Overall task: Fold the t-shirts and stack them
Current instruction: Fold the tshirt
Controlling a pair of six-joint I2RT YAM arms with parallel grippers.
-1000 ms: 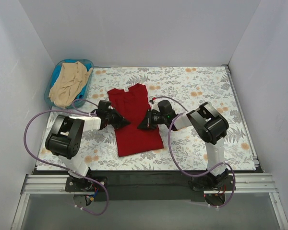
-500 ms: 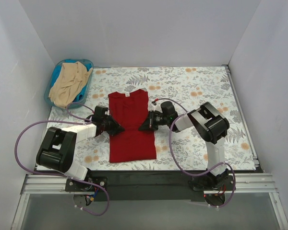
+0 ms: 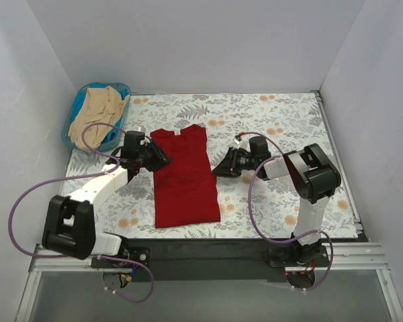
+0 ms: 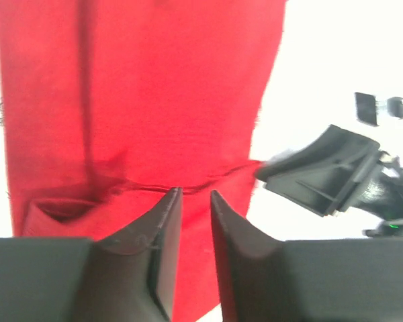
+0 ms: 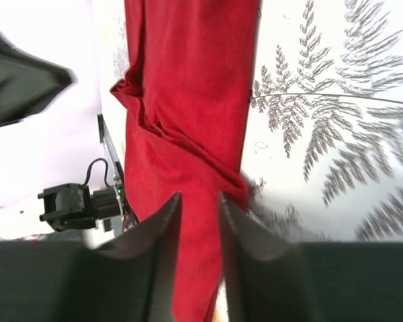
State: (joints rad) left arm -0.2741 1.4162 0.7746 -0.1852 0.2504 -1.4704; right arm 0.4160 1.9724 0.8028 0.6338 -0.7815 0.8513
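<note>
The dark red t-shirt (image 3: 183, 178) lies flat on the flowered table as a long narrow strip, sides folded in, neck label toward the back. My left gripper (image 3: 164, 159) hovers at its left edge, jaws slightly open with nothing between them; red cloth (image 4: 141, 100) shows beyond the gripper (image 4: 195, 193). My right gripper (image 3: 217, 172) sits just right of the shirt's right edge, slightly open and empty (image 5: 199, 196), facing the shirt (image 5: 188, 100). The beige t-shirt (image 3: 94, 115) is heaped in the basket.
A blue plastic basket (image 3: 123, 90) stands at the table's back left corner. White walls close in the table (image 3: 289, 121) on three sides. Purple cables loop from both arms over the near part of the table.
Both grippers have opened and let go of the red shirt. The left one moved back along its left edge; the right one pulled away to the right.
</note>
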